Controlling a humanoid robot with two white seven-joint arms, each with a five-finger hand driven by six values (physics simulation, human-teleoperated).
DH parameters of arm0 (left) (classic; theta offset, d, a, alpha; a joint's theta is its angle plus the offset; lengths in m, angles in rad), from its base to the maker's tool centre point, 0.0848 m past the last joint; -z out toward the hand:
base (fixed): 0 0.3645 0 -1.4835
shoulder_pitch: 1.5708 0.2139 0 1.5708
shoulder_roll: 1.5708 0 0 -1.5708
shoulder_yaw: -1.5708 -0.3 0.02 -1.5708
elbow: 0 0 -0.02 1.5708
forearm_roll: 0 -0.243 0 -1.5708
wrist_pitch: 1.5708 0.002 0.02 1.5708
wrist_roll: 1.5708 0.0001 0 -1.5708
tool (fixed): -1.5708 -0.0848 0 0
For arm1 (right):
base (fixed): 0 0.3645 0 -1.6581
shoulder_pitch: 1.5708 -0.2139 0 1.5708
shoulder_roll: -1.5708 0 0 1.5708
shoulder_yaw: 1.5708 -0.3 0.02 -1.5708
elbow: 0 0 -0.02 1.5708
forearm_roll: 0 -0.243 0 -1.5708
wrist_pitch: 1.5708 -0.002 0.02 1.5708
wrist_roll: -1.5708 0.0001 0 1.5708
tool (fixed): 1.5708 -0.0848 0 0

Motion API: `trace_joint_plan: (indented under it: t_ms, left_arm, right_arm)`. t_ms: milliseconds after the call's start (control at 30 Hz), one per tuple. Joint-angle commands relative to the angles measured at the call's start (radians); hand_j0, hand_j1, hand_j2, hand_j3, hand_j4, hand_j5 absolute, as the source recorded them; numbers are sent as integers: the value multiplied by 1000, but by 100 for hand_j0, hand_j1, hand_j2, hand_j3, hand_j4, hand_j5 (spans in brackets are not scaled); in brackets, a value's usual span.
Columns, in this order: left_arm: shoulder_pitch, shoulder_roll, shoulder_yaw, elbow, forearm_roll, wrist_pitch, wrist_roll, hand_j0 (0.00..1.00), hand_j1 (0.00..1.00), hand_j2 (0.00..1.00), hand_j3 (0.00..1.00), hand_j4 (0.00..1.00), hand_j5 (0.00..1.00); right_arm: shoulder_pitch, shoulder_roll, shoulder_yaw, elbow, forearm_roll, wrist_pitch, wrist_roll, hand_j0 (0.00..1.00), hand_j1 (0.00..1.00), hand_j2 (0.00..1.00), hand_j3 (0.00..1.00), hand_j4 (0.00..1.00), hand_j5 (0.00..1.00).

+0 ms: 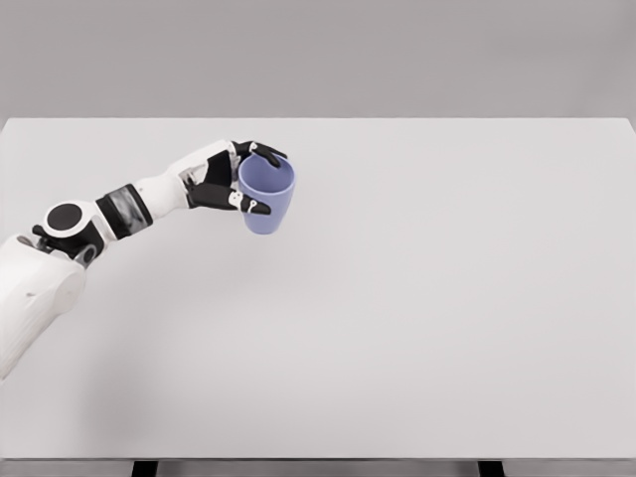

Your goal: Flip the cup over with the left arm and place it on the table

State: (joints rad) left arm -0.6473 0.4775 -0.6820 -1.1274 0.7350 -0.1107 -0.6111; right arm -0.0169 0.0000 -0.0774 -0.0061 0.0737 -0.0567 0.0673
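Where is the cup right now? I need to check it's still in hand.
In the head view the blue cup sits left of centre over the white table, gripped by the left hand, its open mouth facing up toward the camera.

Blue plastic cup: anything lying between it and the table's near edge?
Nothing: in the head view that stretch of the white table is bare below the blue plastic cup, which the left hand grips.

My left arm enters from the lower left of the frame and extends diagonally toward the upper centre-left, elbow low, wrist raised. My left hand (237,179) is curled in a grasp, black fingers (260,152) wrapped above and thumb below.
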Motion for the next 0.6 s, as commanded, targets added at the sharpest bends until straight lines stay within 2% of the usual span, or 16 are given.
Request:
trace_joint_plan:
  t_ms: [0,67,200,300,567]
  left_arm:
    - [0,-5,1,-2,6,0,0,59,59,59,59,59,59]
    - [0,-5,1,-3,6,0,0,76,76,76,76,76,76]
    - [0,-4,1,-6,4,-3,0,91,91,91,91,91,91]
    - [0,-5,1,-6,3,-4,0,96,96,96,96,96,96]
    - [-2,0,4,-9,3,-4,0,99,99,99,99,99,99]
  right_arm:
    - [0,0,1,0,0,1,0,100,100,100,100,100,100]
    - [0,0,-1,0,0,0,0,100,100,100,100,100,100]
    - [0,0,-1,0,0,0,0,100,100,100,100,100,100]
    - [0,0,-1,0,0,0,0,100,100,100,100,100,100]
    - [0,0,-1,0,0,0,0,100,100,100,100,100,100]
